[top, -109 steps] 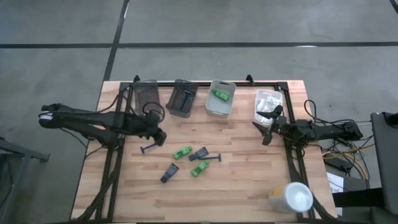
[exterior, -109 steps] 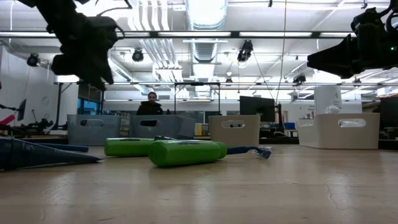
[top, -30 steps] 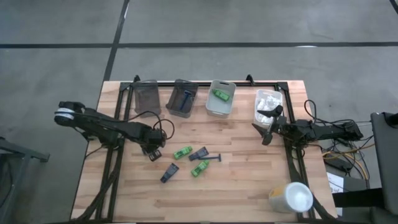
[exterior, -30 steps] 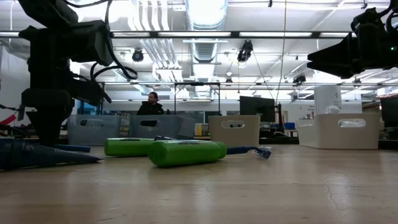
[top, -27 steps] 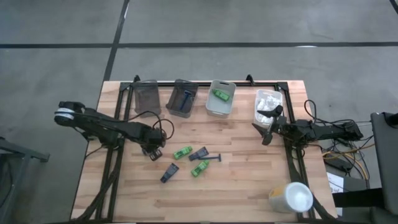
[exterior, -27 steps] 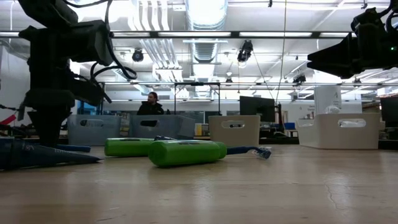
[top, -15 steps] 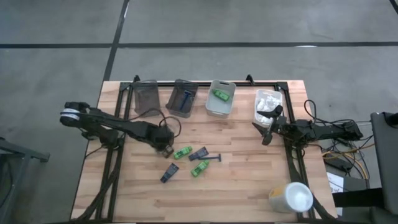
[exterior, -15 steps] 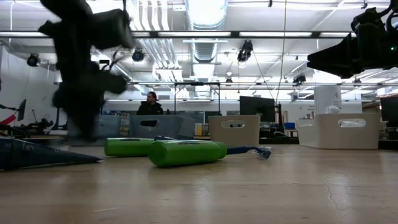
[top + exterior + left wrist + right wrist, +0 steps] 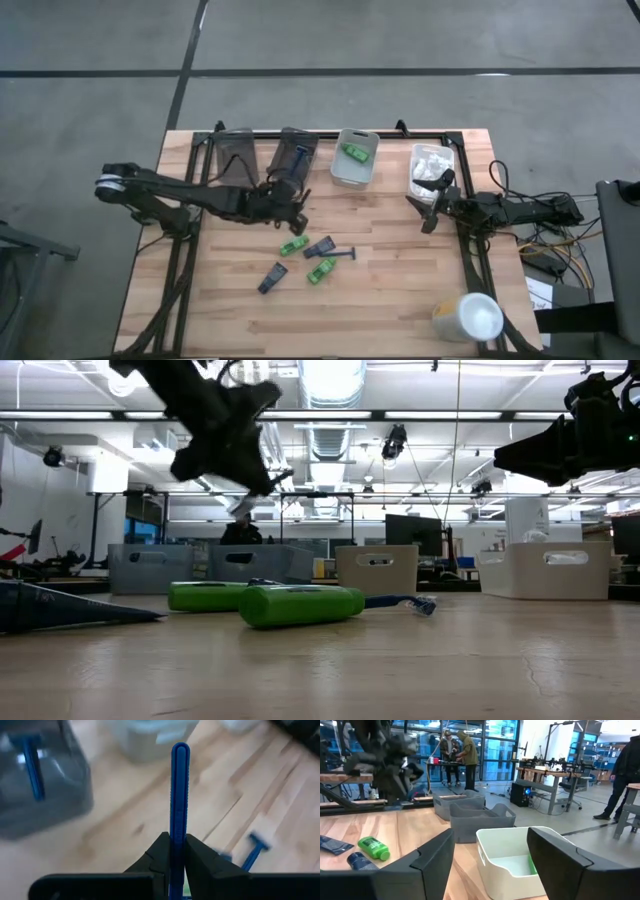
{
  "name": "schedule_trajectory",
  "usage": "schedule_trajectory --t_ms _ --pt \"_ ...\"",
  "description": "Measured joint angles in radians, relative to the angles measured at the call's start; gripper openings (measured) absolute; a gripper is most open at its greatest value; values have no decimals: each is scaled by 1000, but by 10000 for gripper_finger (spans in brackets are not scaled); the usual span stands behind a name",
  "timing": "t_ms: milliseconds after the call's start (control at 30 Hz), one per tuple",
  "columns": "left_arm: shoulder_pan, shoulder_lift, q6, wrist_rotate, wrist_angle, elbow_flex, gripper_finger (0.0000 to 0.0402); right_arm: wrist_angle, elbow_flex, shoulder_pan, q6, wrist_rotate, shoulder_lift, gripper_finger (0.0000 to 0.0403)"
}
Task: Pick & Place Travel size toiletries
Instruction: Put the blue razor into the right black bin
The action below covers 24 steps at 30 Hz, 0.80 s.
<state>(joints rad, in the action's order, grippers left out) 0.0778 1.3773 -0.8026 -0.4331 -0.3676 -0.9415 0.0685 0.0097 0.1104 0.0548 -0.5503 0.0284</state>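
since a second ago the left arm has swung from the table's left side toward the back row of bins, lifting a blue razor that then lay on the wood. wooden table (image 9: pixel 400 300) — bench carrying four bins along its far edge and a white cup (image 9: pixel 470 318) at the near right corner. second bin from the left (image 9: pixel 293 158) — dark, already holding one razor; it lies just beyond the left gripper (image 9: pixel 290 208), the nearer arm by far. left gripper — fingers clamped on the blue razor (image 9: pixel 179 795), whose handle juts straight forward between them, long axis pointing past the fingertips toward the bins. right gripper (image 9: pixel 428 205) — waits beside the white bin (image 9: pixel 431 165) at the right; jaws stand apart, holding nothing. loose toiletries — two green packs (image 9: pixel 294 245), another razor (image 9: pixel 343 253) and dark blue pieces (image 9: pixel 272 277) lie mid-table, near the left gripper.
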Motion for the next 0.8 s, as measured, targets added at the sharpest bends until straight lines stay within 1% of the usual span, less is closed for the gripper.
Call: schedule_trajectory --t_ms 200,300,433,567,633,800 --pt "-12 -1 111 -86 151 -67 41 0 0 0 -2 0 0 232" --pt "-27 -1 150 -97 225 -78 41 0 0 0 0 0 0 228" --pt "-52 -1 154 -107 310 -79 41 0 0 0 0 0 0 226" --pt "-93 5 107 -122 328 -78 41 0 0 0 0 0 0 235" --pt "-121 7 107 -123 325 -71 41 0 0 0 -2 0 0 242" --pt "-198 15 114 -174 300 -67 41 0 0 0 -2 0 0 259"
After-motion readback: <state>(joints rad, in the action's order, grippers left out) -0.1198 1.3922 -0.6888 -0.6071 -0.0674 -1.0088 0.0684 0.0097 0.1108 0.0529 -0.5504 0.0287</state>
